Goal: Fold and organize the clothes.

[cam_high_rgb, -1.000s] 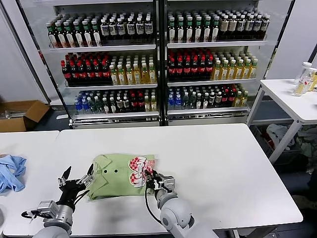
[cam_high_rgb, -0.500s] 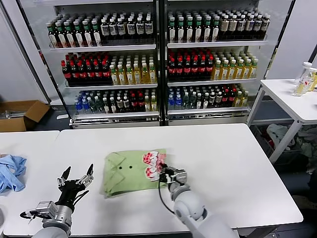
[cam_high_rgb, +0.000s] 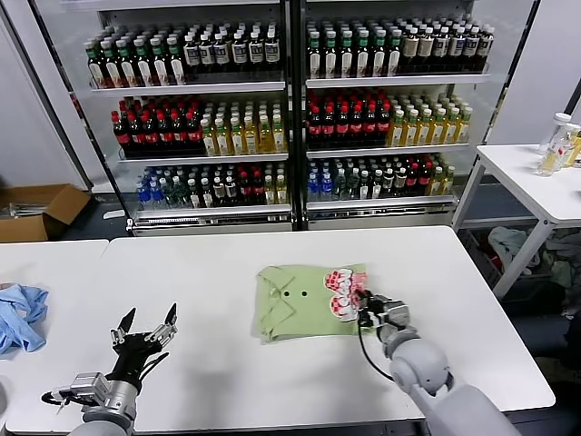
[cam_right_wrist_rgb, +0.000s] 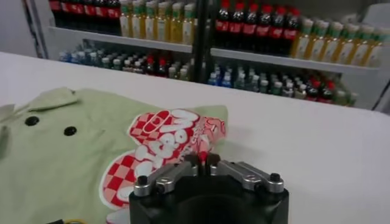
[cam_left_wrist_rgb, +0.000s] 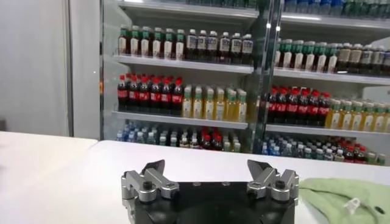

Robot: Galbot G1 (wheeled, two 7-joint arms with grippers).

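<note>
Now, at the far left, a light blue garment [cam_high_rgb: 20, 315] is lying bunched up on the next table's edge. A brown cardboard box [cam_high_rgb: 38, 209] is sitting on the floor behind it. The left gripper [cam_high_rgb: 144, 325] is hovering over the near left part of the white table [cam_high_rgb: 182, 272], with its fingers spread wide apart and nothing between them. It is well apart from the shirt. In the left wrist view the same gripper [cam_left_wrist_rgb: 207, 176] is showing its two open fingers, with a bit of green cloth off to one side.

Near the middle of the table, the folded green polo shirt [cam_high_rgb: 304, 300] is lying flat, with its collar, two dark buttons and red-and-white checkered print facing up. The right gripper [cam_high_rgb: 366, 307] is touching the shirt's right edge, by the print. In the right wrist view its fingers [cam_right_wrist_rgb: 203, 159] are pinched together on the cloth there. Behind the table, drink fridges [cam_high_rgb: 290, 109] are standing full of bottles. At the far right, another white table [cam_high_rgb: 536, 182] is holding some bottles.
</note>
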